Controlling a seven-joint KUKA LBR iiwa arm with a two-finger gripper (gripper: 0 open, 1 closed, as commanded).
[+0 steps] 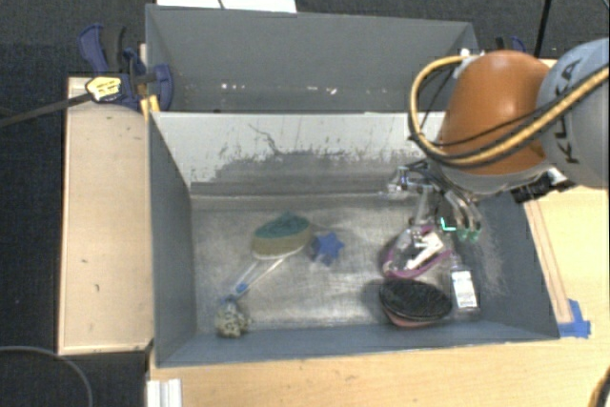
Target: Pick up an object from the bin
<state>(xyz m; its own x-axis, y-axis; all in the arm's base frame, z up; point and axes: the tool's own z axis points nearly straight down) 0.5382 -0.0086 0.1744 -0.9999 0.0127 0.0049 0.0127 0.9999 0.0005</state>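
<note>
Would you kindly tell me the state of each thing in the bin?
end effector: low, right side, over purple-white thing.
dish brush: lying flat, mid-floor.
blue piece: loose, beside the brush head.
dark hairbrush: lying by the near wall.
grey lump: near-left corner.
white tag: beside the hairbrush.

The arm (583, 95) reaches in from the right, its orange-covered wrist (491, 110) bent over, the gripper (426, 248) pointing down below it.
</note>
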